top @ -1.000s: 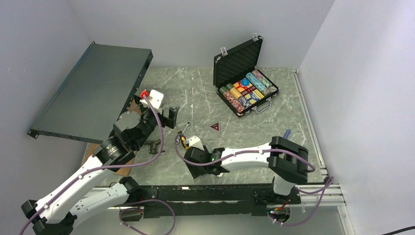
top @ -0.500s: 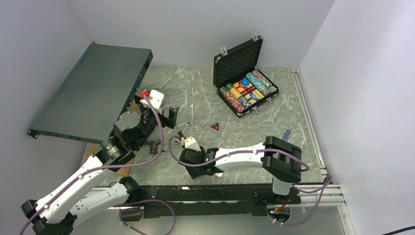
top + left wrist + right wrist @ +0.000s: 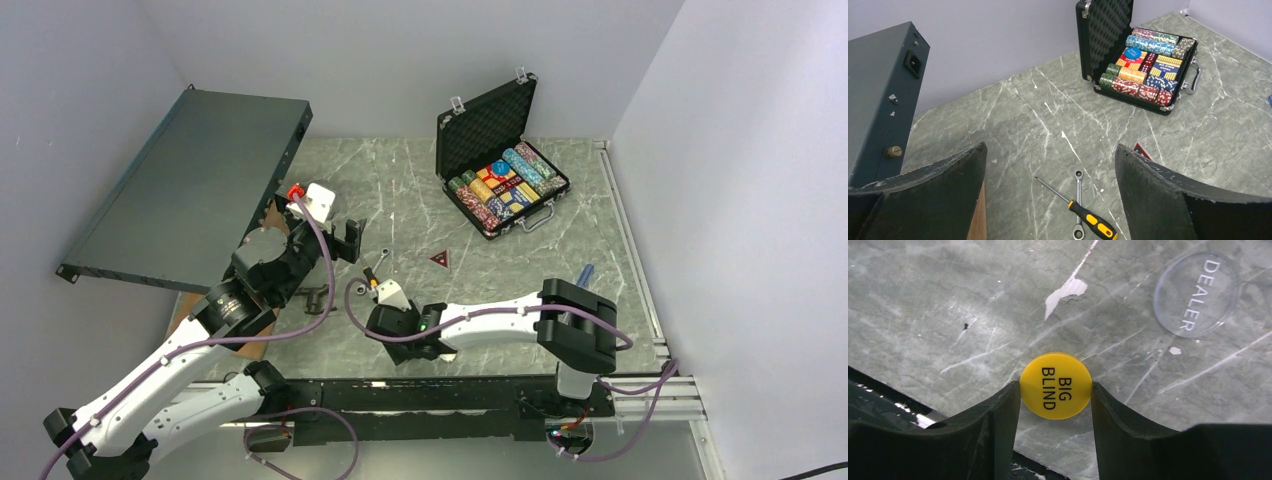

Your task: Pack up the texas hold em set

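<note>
Marble tabletop [image 3: 938, 295], near edge: right fingers [image 3: 998, 420] are closed on the yellow button [image 3: 1056, 385] marked BIG BLIND, one touching each side, face up. Clear dealer button [image 3: 1196, 294] lies nearby, not touching. Left fingers [image 3: 938, 190] are spread wide and hold nothing, hanging above the screwdriver [image 3: 1087, 218] and wrench [image 3: 1078, 200]. Briefcase [image 3: 503, 170] stands open at the far right, chips [image 3: 1143, 75] in rows inside, well apart from both arms.

You're in a robot lab cell — plain white walls [image 3: 400, 60] box in a marble-patterned tabletop [image 3: 420, 200]. A bolted aluminium rail [image 3: 655, 408] edges its near side.
</note>
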Controlling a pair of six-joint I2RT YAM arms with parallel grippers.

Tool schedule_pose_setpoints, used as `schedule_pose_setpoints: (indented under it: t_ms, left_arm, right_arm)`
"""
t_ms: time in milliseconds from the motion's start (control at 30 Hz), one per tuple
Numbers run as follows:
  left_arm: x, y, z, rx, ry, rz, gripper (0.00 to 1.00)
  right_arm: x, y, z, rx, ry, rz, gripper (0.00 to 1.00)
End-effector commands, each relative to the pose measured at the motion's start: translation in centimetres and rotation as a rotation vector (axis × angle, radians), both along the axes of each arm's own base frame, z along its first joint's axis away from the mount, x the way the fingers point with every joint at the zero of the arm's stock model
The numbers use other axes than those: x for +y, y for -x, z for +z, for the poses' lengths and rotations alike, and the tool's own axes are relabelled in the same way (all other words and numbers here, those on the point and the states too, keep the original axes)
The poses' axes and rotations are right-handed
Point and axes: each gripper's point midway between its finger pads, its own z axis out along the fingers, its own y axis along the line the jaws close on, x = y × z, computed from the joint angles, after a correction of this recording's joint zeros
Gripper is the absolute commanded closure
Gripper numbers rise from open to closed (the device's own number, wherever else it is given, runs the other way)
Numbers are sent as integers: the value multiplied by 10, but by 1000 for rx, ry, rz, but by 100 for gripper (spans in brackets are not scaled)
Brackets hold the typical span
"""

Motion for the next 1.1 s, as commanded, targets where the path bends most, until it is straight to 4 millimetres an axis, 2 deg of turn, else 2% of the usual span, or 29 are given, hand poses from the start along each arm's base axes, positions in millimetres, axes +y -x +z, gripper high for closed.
schedule_pose_setpoints:
  t_ms: [0, 67, 167, 233, 333, 433, 467, 533, 667, 867, 900, 933, 1067]
  left_arm:
    - [-4, 2, 16, -30, 36, -20, 1]
    - [-4, 2, 16, -29, 36, -20, 1]
    - [-4, 2, 16, -29, 37, -20, 1]
    - [-3, 2, 17, -30, 39, -19, 1]
    - [-3, 3, 18, -33, 44, -20, 1]
    - [-4, 5, 20, -32, 52, -30, 1]
    - [0, 10, 26, -48, 72, -36, 1]
    - [-6, 7, 20, -30, 62, -47, 1]
    - [-8, 7, 19, -25, 64, -56, 1]
    - [-7, 8, 21, -30, 66, -53, 1]
    - [-7, 8, 21, -31, 69, -54, 1]
    - [-7, 8, 22, -32, 68, -56, 1]
    - [-7, 9, 22, -32, 69, -57, 1]
  right_arm:
    - [-19, -14, 14, -67, 26, -50, 52]
    - [-26, -26, 27, -94, -6, -91, 52]
    - [-46, -49, 43, -123, -57, -158, 53]
    - [-68, -68, 48, -128, -82, -218, 53]
    - [-106, -107, 65, -168, -131, -338, 53]
    - [-146, -161, 82, -219, -202, -478, 53]
    - [-159, -183, 90, -233, -226, -528, 54]
    - [-185, -222, 98, -254, -207, -617, 55]
    - [-223, -296, 110, -308, -149, -735, 55]
    - [-252, -387, 109, -349, -121, -798, 55]
    - [-257, -400, 101, -342, -109, -803, 55]
    - [-259, -415, 107, -364, -115, -805, 55]
    - [-270, -456, 105, -390, -144, -802, 55]
